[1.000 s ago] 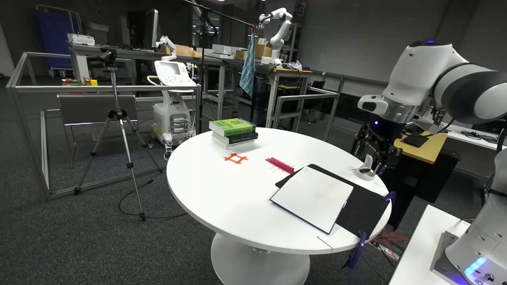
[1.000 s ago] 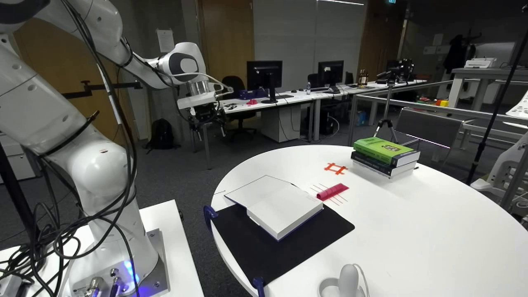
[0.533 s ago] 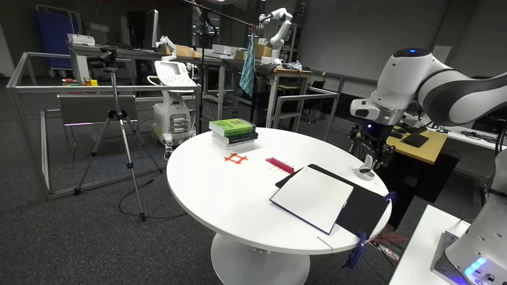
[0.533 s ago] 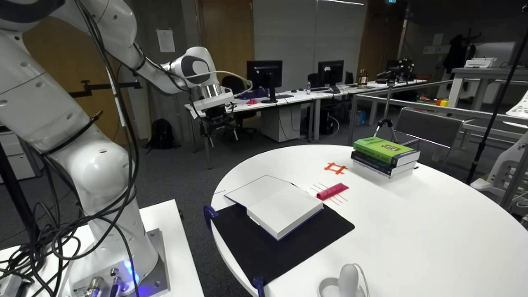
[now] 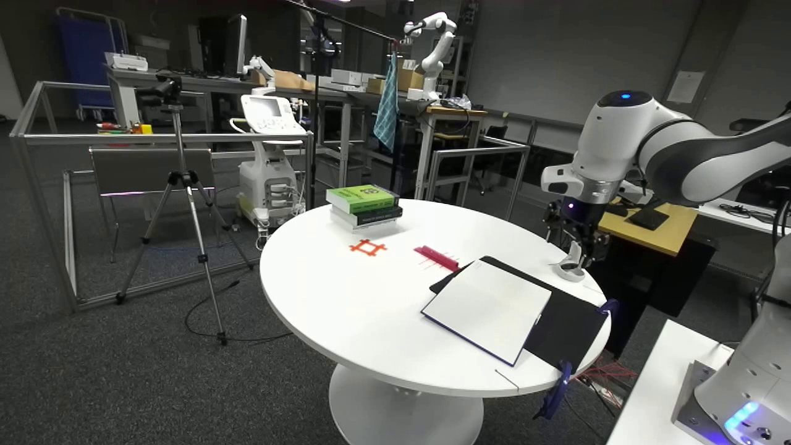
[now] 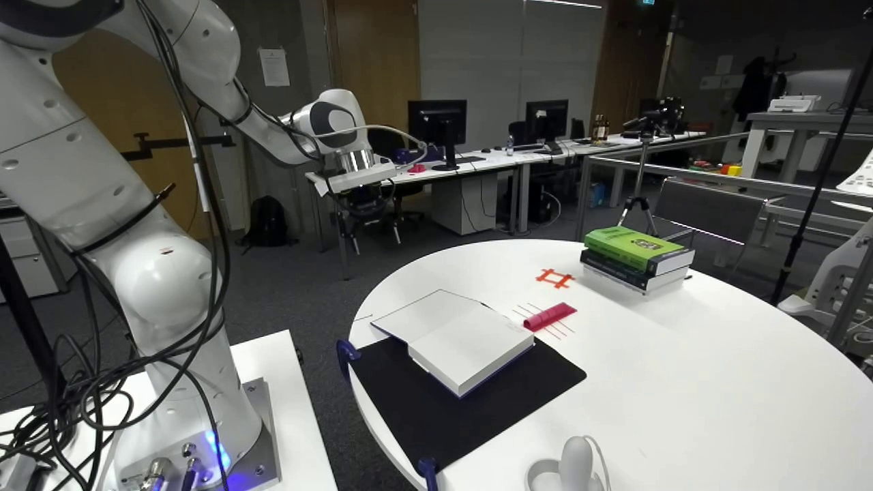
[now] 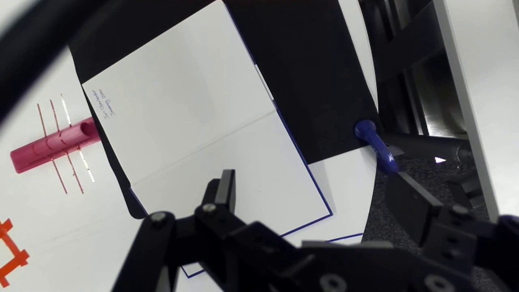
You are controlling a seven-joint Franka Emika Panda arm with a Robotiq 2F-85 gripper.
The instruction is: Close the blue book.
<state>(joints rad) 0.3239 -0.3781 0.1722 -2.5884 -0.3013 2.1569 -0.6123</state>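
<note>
The blue book (image 5: pixel 488 309) lies open on the round white table, partly on a black mat; it also shows in an exterior view (image 6: pixel 470 341) and in the wrist view (image 7: pixel 190 109). Its white pages face up, with blue cover edges along the sides. The thick page block rests on the mat, and the thin cover side (image 6: pixel 416 317) lies spread past the mat. My gripper (image 7: pixel 311 178) is open and empty, its fingers wide apart. In both exterior views the gripper (image 5: pixel 570 238) (image 6: pixel 376 244) hangs in the air beyond the table edge, apart from the book.
Blue clamps (image 5: pixel 559 392) (image 6: pixel 346 352) hold the black mat (image 6: pixel 443 423) at the table edge. A pink-red strip (image 5: pixel 437 258) and an orange tape square (image 5: pixel 368 247) lie near the book. A green-topped book stack (image 5: pixel 363 201) and a white hand controller (image 6: pixel 576 467) stand on the table.
The arm and open gripper have moved lower and sideways, to the left in an exterior view and to the right in an exterior view. The book has not moved.
</note>
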